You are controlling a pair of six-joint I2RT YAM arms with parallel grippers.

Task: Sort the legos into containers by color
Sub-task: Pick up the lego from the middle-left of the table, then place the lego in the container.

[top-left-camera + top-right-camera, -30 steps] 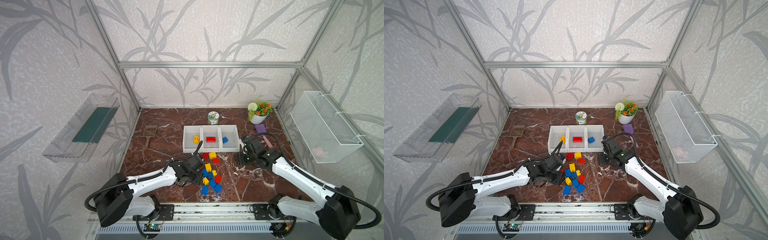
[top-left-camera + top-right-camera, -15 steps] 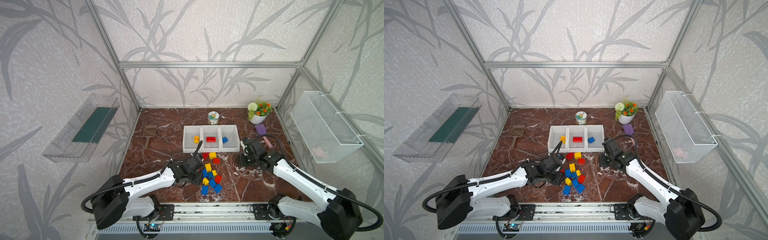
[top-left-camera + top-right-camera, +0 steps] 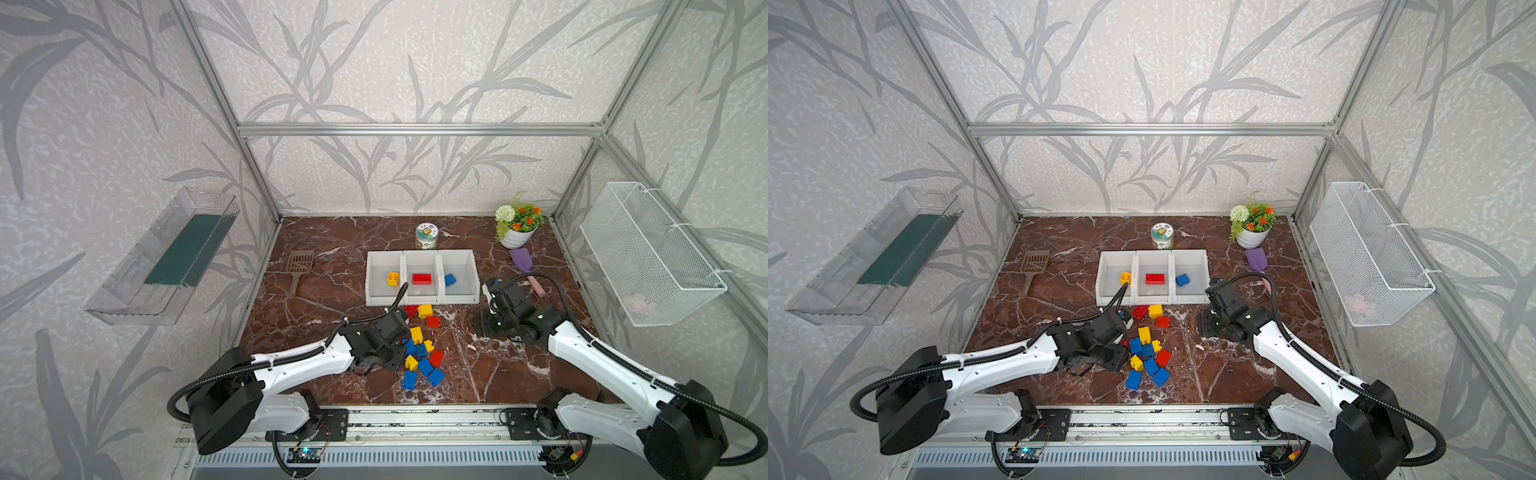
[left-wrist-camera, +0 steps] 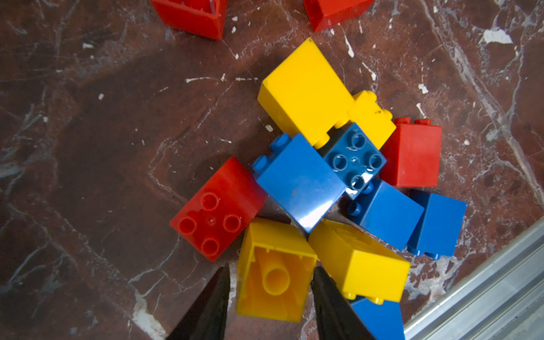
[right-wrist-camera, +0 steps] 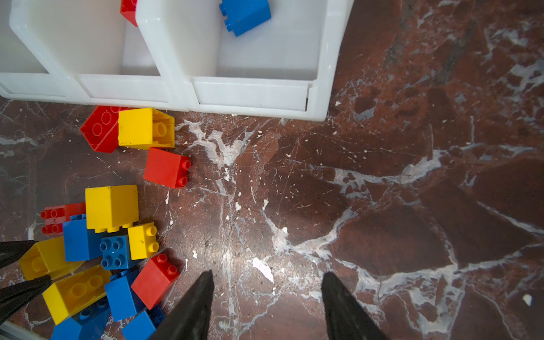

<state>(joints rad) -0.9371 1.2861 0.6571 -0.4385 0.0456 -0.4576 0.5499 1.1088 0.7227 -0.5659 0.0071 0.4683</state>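
Near the middle of the brown marble bench [image 3: 328,286], the legos [image 3: 420,351] lie in a loose heap of red, yellow and blue, a little to the near side of the containers [image 3: 420,297], three white bins joined in a row. Each bin holds one brick: a small yellow brick [image 3: 392,279] in the left bin, a long red brick [image 3: 422,279] in the middle bin and a blue brick [image 3: 450,279] in the right bin. Three more bricks sit close to the bins' near wall. A wide red brick [image 5: 98,129] touches a sideways yellow brick [image 5: 145,128], and a square red brick [image 5: 166,167] lies just near of them. The left arm [image 3: 307,361] reaches to the left edge of the heap. Its jaws stand on either side of an upturned yellow brick [image 4: 275,276] whose hollow underside faces the wrist camera. One finger [image 4: 329,297] touches the brick's side, while a thin strip of bench shows between the brick and the other finger [image 4: 210,303], so the jaws are open around it, not clamped. A studs-up red brick [image 4: 219,207] and a glossy blue brick [image 4: 298,182] lie just beside it. The right arm [image 3: 582,345] hangs over bare bench to the right of the heap, close to the right bin's near corner, its jaws apart with nothing between them.
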